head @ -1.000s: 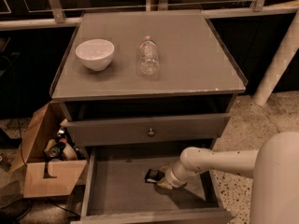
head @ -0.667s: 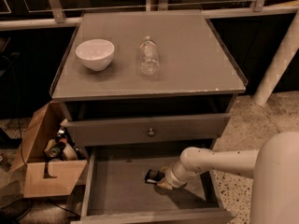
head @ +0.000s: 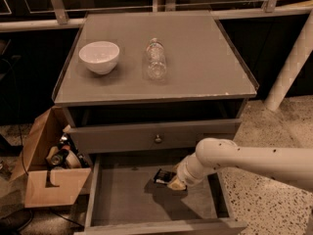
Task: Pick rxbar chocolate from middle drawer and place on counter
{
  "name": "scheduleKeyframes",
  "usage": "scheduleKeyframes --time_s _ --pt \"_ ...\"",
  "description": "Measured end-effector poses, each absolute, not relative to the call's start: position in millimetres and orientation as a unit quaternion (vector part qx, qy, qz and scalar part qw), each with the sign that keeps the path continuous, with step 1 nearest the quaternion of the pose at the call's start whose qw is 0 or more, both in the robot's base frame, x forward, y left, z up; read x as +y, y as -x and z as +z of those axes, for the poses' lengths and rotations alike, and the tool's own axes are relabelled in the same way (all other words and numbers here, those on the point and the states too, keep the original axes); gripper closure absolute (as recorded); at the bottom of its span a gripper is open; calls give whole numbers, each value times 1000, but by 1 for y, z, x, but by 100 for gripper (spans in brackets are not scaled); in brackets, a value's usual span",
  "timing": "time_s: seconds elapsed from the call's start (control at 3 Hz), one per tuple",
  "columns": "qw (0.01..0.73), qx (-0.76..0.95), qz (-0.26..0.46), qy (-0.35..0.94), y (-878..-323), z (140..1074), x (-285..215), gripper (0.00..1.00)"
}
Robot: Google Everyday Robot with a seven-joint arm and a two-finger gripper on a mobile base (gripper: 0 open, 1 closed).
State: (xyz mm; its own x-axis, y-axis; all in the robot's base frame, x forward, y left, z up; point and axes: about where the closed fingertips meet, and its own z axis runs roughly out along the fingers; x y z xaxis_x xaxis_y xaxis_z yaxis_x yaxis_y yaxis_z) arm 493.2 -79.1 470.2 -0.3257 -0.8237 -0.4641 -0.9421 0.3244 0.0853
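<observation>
The gripper (head: pixel 173 182) is reaching down into the open middle drawer (head: pixel 122 199). Its tip is sitting right at the rxbar chocolate (head: pixel 162 176), which is held up off the drawer floor toward the back, a little right of centre. The white arm (head: pixel 230 158) is coming in from the right, over the drawer's side wall. The jaws are shut, pinching the bar.

I'm reading this as the lifting step. The bar seems to be off the floor, already lifted, and it is nowhere near the table (head: pixel 195 77) above.

The next move, I'd say, is carrying the bar out of the drawer. For that, the arm should be drawing outward before rising further, because the drawer front (head: pixel 122 137) with the knob is hanging just above the bar. Then the bar is going up onto the table, well apart from the white bowl (head: pixel 99 57) and the clear bottle (head: pixel 156 60).
</observation>
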Motion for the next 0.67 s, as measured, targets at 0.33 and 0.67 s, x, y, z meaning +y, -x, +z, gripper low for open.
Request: scheduleKeyframes --time_s 0.33,0.67 --pt "177 794 166 558 -498 477 -80 100" --pt "170 799 168 551 -497 477 -83 100"
